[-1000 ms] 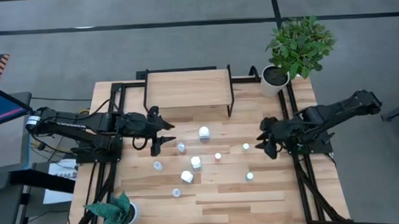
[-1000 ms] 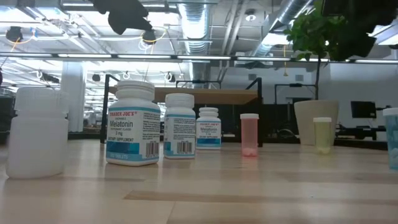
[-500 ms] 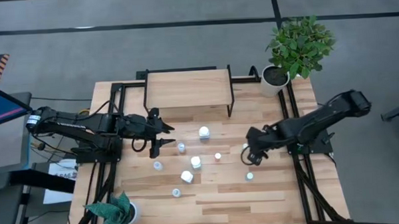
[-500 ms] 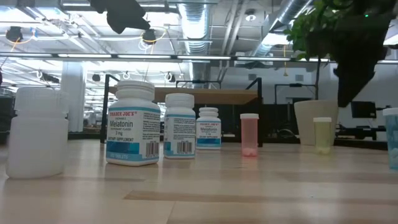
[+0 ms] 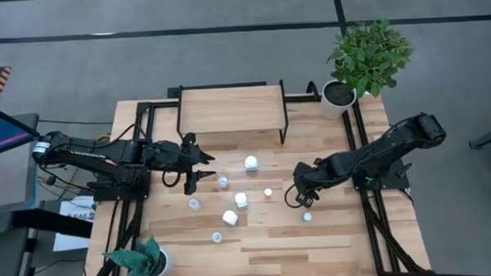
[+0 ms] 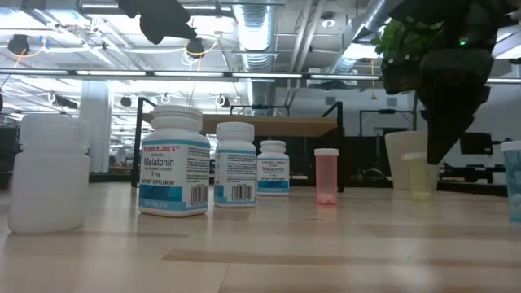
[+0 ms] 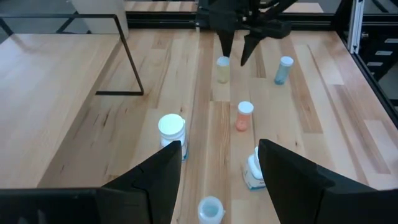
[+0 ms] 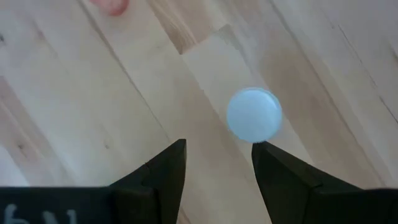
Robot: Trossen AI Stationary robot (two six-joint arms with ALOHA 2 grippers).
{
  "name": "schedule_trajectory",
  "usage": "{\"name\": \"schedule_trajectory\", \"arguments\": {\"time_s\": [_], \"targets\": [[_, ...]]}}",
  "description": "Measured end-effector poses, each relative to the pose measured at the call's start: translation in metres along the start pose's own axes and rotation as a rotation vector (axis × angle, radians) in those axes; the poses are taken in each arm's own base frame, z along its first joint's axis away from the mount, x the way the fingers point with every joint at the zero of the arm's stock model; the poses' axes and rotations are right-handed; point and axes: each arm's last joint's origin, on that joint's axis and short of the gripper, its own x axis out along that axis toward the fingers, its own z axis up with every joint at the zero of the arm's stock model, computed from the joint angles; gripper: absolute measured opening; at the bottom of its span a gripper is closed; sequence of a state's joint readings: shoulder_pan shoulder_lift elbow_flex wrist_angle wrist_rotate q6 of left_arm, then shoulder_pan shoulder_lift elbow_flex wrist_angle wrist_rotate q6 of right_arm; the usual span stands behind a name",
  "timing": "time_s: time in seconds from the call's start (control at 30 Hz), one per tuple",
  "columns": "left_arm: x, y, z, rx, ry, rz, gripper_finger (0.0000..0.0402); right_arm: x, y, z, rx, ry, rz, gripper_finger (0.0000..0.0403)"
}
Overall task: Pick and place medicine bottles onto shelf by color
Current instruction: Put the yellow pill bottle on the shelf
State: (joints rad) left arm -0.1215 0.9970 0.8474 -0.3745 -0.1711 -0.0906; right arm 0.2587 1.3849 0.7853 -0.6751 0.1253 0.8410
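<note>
Right over the greenish bottle is where the right gripper hangs, fingers pointing down and spread apart with nothing between them — the bottle's white cap sits just past the fingertips in the wrist view, not touched. From the low camera the dark fingers drop in front of that same yellowish-green bottle. A bluish bottle stands near it toward the table's front edge, and the reddish one is a bit further in toward the middle.

Left gripper hovers above the table near the shelf's front left leg, jaws also apart and empty. Just past it there's a white bottle, and beyond that the cluster — a bigger white one close to the shelf, another mid-table, one more upright, plus small ones and nearer the front.

The shelf sits at the back of the table with nothing on top. A leafy plant in a white pot is at the back right corner, another plant at the front left.
</note>
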Motion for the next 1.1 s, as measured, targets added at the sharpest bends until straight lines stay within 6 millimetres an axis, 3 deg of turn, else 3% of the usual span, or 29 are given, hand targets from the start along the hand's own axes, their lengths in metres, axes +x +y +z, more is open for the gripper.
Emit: {"name": "schedule_trajectory", "arguments": {"time_s": [0.2,0.77,1.1], "targets": [[0.000,0.000,0.000,0.000,0.001,0.000,0.0203,0.008,-0.006,0.007,0.038,0.008,-0.028,0.0200],[0.000,0.000,0.000,0.001,0.001,0.000,0.0203,0.008,-0.014,0.016,0.084,-0.006,-0.041,0.0191],[0.000,0.000,0.000,0.001,0.001,0.000,0.0203,0.008,-0.015,0.017,0.084,-0.028,-0.061,0.0131]]}}
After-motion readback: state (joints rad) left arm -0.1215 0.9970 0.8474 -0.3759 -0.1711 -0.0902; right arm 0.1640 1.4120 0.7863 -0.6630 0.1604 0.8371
